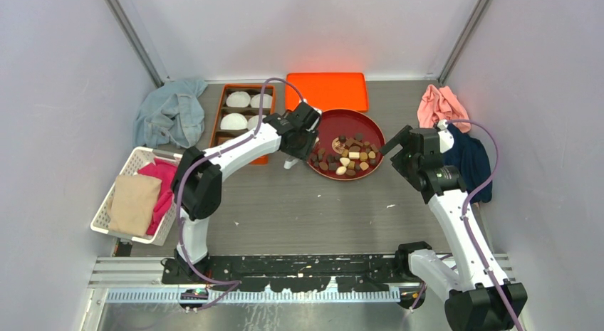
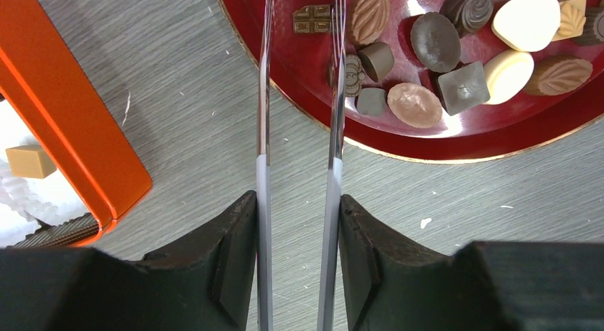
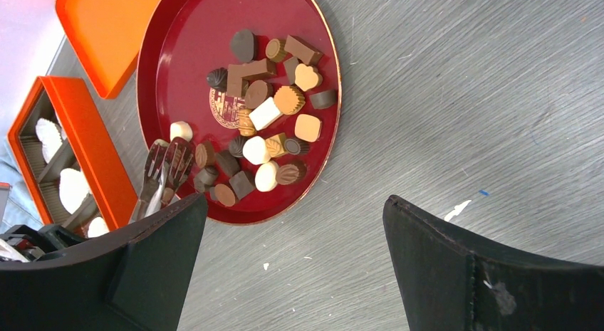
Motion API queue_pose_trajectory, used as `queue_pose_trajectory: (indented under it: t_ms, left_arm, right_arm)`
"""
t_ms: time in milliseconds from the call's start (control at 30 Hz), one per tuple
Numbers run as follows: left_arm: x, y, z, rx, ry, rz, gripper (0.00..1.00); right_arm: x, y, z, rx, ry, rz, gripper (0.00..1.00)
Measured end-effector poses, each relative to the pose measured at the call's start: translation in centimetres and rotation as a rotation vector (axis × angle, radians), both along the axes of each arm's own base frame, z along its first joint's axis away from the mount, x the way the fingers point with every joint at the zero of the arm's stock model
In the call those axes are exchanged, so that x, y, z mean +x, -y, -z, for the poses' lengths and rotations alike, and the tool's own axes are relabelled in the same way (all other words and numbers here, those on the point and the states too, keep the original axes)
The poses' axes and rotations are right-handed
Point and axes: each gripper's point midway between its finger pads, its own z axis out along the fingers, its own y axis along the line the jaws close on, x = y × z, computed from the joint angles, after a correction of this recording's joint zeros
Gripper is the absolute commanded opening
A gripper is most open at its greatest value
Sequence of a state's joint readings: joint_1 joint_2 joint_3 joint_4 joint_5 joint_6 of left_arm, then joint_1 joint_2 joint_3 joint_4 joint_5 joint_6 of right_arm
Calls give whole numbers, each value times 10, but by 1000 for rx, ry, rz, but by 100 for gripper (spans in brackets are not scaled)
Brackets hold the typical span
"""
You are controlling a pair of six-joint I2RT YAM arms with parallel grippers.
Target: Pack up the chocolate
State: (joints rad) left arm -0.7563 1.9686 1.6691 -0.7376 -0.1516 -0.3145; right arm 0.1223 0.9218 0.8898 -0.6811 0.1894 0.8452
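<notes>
The chocolate is a heap of many brown, tan and cream pieces on a round red plate. It also shows in the left wrist view and the right wrist view. My left gripper is shut on metal tongs. The tong tips stand apart at the plate's left edge, beside the dark pieces. My right gripper is open and empty just right of the plate, over bare table. One tan chocolate lies in a paper cup inside the orange box.
The orange box holds white fluted paper cups in compartments; its orange lid lies behind the plate. A white basket of cloths stands at left, with a blue cloth behind it. Pink and navy cloths lie at right.
</notes>
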Motion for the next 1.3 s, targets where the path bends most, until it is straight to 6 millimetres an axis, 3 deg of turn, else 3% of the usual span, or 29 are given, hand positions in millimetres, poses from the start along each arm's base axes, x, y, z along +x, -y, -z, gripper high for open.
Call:
queue_pose_trajectory:
  t_ms: [767, 1067, 1300]
  left_arm:
    - [20, 9, 17, -6, -28, -11, 43]
    - [18, 8, 19, -7, -48, 0, 31]
    - [17, 8, 19, -6, -51, 2, 13]
  right_arm:
    - [0, 0, 0, 0, 1, 0, 99]
    - [0, 0, 0, 0, 0, 0, 99]
    - [0, 0, 0, 0, 0, 0, 99]
